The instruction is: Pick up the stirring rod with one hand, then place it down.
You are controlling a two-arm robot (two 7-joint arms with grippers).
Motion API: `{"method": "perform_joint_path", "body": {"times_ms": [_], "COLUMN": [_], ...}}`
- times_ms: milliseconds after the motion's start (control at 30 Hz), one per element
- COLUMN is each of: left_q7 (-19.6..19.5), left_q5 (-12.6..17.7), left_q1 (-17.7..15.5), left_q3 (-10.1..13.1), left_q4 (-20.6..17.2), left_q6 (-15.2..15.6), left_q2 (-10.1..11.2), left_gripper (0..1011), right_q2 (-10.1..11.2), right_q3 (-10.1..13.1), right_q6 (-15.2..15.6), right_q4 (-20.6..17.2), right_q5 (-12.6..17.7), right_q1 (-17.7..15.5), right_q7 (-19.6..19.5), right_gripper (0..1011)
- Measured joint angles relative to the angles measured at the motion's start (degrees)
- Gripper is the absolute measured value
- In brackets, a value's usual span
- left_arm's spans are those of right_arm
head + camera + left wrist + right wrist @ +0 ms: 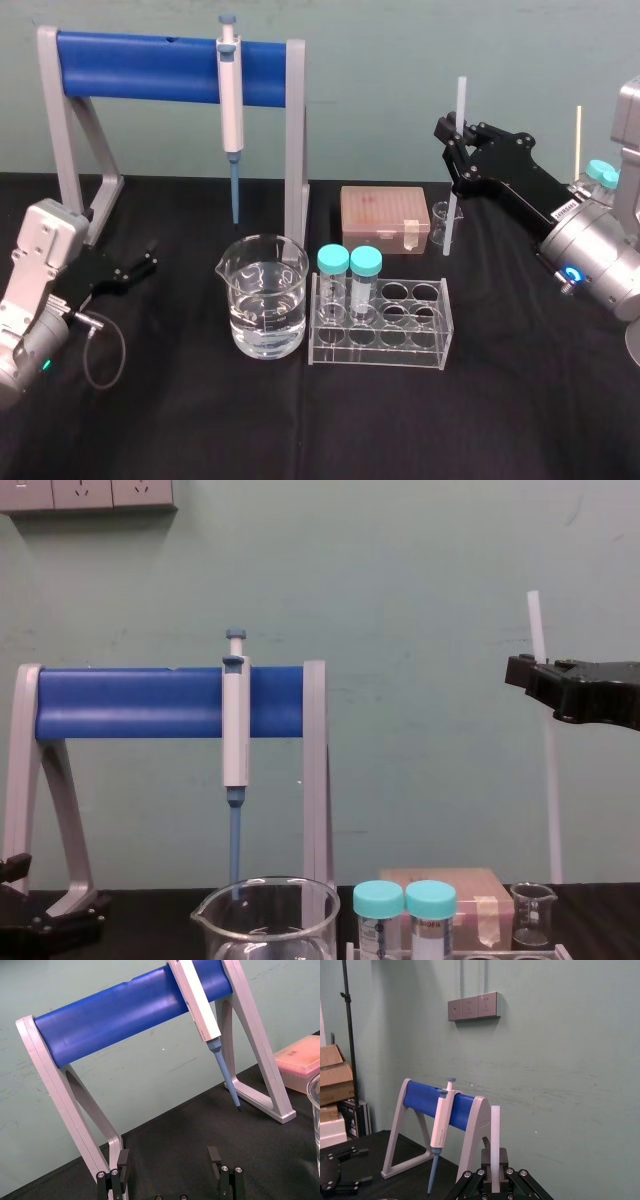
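Note:
The stirring rod (452,215) is a thin white translucent stick standing nearly upright at the right rear of the table. My right gripper (453,135) is shut on its upper part, and a short length sticks out above the black jaws. The chest view shows the rod (550,780) hanging straight down from the right gripper (530,675). Its lower end is beside a small glass beaker (532,915); I cannot tell whether they touch. In the right wrist view the rod (495,1135) rises between the fingers. My left gripper (150,258) rests open low at the left, with nothing between its fingers (122,1160).
A grey-white pipette (230,90) hangs on the blue-barred stand (140,65) at the back left. A large beaker of water (265,310) stands in the middle, next to a clear tube rack (400,335) with two teal-capped tubes. A pink tip box (383,215) lies behind the rack.

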Motion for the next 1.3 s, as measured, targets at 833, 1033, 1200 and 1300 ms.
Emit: {"method": "perform_joint_path", "body": {"times_ms": [833,1033,1200,1300], "left_q7": [0.0,0.0,0.0,0.0], "left_q5": [0.0,0.0,0.0,0.0], "left_q1": [0.0,0.0,0.0,0.0], "left_q3": [0.0,0.0,0.0,0.0], "left_q4": [0.0,0.0,0.0,0.0], "left_q6": [0.0,0.0,0.0,0.0], "left_q2": [0.0,0.0,0.0,0.0], "left_gripper": [1000,1000,1001,1000], "right_q2": [0.0,-0.1,0.0,0.0], "right_q3": [-0.2,-0.8,-1.5,-1.8], "right_q6": [0.0,0.1,0.5,0.6], "right_q4": [0.0,0.3,0.9,1.3], "right_q5": [0.1,-0.1,-0.6,-0.9], "right_q1": [-0.1,-0.3,-0.9,-1.1], "right_q7": [0.0,0.0,0.0,0.0], "right_gripper": [78,79,79,78]}}
